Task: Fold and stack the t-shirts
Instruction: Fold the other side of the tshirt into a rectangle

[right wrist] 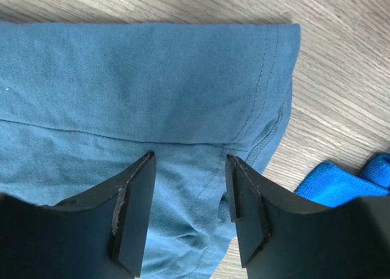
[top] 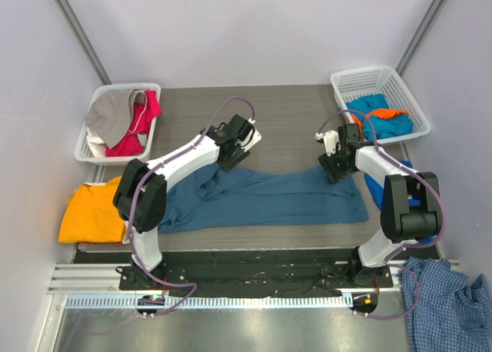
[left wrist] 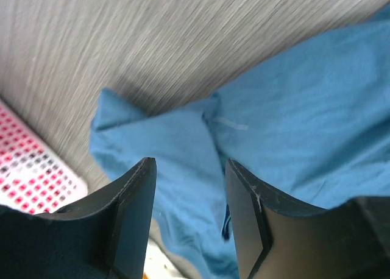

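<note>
On table centre: teal-blue t-shirt (top: 265, 198), lying as one long band from left to right, apparently already folded lengthwise.

- Left gripper (left wrist: 190, 169): over the band's left end, fingers parted, nothing between them. The cloth below is rumpled, with one corner peaking up off the table (top: 292, 114).
- Right gripper (right wrist: 190, 163): over the band's right end, fingers parted, holding nothing. The cloth below lies flat, its stitched hem straight and square at the corner.

Step in hand, as judged: lengthwise fold laid down and both grippers free of it; crosswise fold not yet made.

Next move, as judged: flatten or regather the bunched left end, then pinch each end at its edge and carry one across onto the other. The right hem offers a clean edge to take; the left end offers only a loose peak, so that grip may catch more than one layer.

Room:
- Far side: bare tabletop between left basket (top: 88, 148) and right basket (top: 407, 98); the widest space for a swing.
- Near side: narrow strip before the arm bases.
- Left: orange t-shirt (top: 92, 212) just beside the band's end, likely the stack site.
- Right: bright blue cloth (right wrist: 341, 184) near the hem corner, apart from it.
</note>
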Motion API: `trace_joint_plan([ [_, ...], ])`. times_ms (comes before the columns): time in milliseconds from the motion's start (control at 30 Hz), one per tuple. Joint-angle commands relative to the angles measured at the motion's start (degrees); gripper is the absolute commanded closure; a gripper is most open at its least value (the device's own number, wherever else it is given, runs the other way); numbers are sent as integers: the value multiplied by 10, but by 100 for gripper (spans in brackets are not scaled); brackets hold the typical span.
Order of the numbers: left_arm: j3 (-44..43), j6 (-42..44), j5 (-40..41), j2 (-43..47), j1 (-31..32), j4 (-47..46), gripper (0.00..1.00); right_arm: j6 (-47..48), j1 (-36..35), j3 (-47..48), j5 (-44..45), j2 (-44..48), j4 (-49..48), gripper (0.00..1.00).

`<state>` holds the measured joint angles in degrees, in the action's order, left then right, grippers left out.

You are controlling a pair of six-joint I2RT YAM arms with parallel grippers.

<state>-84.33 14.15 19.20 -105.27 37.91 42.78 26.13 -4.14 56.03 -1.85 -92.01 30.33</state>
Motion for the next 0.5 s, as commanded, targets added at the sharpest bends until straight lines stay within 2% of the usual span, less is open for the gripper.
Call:
trace_joint_plan([
  [0,-9,22,-16,-22,-7,-53,46,-7,-4,-2,0,14,-16,44],
  [467,-22,30,-7,-70,-15,-75,47,-6,-4,-11,0,19,-20,44],
])
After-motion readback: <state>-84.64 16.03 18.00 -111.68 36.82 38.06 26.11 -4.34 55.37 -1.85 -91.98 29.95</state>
